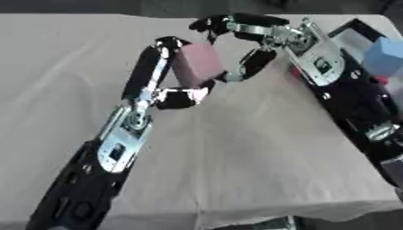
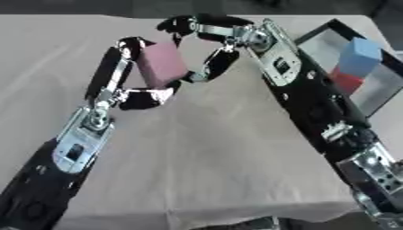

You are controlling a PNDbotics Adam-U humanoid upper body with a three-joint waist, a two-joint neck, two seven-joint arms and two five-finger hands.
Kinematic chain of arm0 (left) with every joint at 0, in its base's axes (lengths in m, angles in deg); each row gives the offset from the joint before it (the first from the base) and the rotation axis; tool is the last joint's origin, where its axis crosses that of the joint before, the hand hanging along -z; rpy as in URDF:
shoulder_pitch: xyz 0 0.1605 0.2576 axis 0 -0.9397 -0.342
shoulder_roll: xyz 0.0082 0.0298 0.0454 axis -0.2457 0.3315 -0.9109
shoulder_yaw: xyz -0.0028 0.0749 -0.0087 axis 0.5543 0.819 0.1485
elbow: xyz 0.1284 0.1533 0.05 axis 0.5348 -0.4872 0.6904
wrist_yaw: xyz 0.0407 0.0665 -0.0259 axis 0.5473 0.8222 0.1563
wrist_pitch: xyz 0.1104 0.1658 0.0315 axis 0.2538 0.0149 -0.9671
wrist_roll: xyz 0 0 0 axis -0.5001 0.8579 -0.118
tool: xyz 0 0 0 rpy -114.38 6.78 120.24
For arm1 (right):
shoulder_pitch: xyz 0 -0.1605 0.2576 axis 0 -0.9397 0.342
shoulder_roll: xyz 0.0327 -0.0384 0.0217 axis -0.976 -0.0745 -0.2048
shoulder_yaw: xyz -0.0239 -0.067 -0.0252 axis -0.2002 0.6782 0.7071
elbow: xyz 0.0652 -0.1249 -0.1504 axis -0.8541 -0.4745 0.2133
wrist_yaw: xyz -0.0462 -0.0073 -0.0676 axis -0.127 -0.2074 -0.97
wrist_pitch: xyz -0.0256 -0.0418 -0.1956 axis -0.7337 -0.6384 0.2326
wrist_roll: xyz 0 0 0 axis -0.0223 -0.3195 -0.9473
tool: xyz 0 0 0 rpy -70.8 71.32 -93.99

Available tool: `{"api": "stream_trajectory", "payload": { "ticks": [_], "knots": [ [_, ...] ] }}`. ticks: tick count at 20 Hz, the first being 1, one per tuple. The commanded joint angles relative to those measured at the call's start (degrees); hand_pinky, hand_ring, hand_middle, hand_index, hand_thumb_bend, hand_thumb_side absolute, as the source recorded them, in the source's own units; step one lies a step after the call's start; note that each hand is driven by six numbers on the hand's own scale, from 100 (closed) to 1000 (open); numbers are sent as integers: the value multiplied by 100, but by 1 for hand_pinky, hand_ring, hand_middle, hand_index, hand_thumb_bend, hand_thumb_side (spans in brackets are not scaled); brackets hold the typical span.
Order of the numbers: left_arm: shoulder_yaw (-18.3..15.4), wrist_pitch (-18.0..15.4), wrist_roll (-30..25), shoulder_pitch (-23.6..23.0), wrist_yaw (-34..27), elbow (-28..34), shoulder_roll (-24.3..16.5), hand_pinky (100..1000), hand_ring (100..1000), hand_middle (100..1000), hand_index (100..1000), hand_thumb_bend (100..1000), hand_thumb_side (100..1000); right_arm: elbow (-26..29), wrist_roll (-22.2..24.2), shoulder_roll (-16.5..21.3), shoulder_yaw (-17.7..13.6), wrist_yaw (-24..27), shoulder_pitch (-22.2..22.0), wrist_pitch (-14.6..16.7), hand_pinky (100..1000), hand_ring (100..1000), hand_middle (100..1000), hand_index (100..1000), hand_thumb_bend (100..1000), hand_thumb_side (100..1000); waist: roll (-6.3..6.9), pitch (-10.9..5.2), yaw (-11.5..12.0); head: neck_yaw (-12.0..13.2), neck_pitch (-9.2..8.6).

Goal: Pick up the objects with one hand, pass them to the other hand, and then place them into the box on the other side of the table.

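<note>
Surface: a table under beige cloth, wrinkled, dark beyond its far edge.
Left hand: fingers and thumb curled round the pink block, holding it raised above the cloth.
Right hand: fingers curved about the pink block's far side, apparently mid-handover.
Pink block: dull pink, boxy, matte.
Box: right of the pink block, holding blue and red blocks.

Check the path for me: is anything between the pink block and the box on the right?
Only the right hand and its forearm lie between the pink block and the box. The box already holds a blue block and something red.
</note>
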Motion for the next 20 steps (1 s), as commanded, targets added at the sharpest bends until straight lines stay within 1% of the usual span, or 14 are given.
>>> {"api": "stream_trajectory", "payload": {
  "ticks": [1, 2, 3, 4, 8, 12, 15, 20],
  "knots": [
    [58, 50, 169, 26, -69, 7, 52, 590, 441, 348, 374, 100, 100, 223, 61, 15, -65, 34, 193, 40, 1000, 1000, 1000, 1000, 403, 239, 14, -80, -9, 7, 29],
    [67, 45, 204, 22, -94, 2, 50, 590, 441, 348, 373, 100, 100, 201, 96, 21, -74, 24, 192, 23, 1000, 1000, 1000, 1000, 403, 327, 14, -82, -11, 7, 24],
    [75, 34, 231, 19, -111, -2, 47, 590, 441, 348, 373, 100, 100, 184, 111, 27, -86, 5, 193, 3, 1000, 1000, 1000, 1000, 397, 389, 15, -84, -13, 4, 15],
    [77, 20, 263, 17, -123, -2, 44, 589, 439, 347, 374, 100, 100, 174, 113, 33, -100, -18, 197, -14, 1000, 1000, 1000, 1000, 411, 392, 14, -85, -14, -3, 9],
    [82, -33, 457, -1, -172, 42, 30, 586, 437, 347, 374, 100, 123, 164, 104, 81, -129, -96, 190, 4, 1000, 1000, 1000, 1000, 454, 377, 13, -89, -26, 6, 26],
    [42, -75, 742, -51, -277, 106, -18, 581, 432, 342, 370, 100, 142, 109, 196, 161, -146, -159, 138, 138, 1000, 1000, 1000, 1000, 446, 311, 9, -90, -41, 26, 36],
    [52, -107, 938, -66, -363, 114, -35, 580, 429, 338, 364, 100, 149, 69, 240, 189, -181, -180, 121, 220, 1000, 1000, 1000, 1000, 443, 289, 9, -88, -46, 35, 34],
    [108, -160, 930, -70, -365, 72, -27, 583, 431, 338, 364, 100, 146, 37, 266, 183, -202, -166, 116, 284, 1000, 1000, 1000, 1000, 440, 261, 5, -85, -50, 28, 21]
  ]
}}
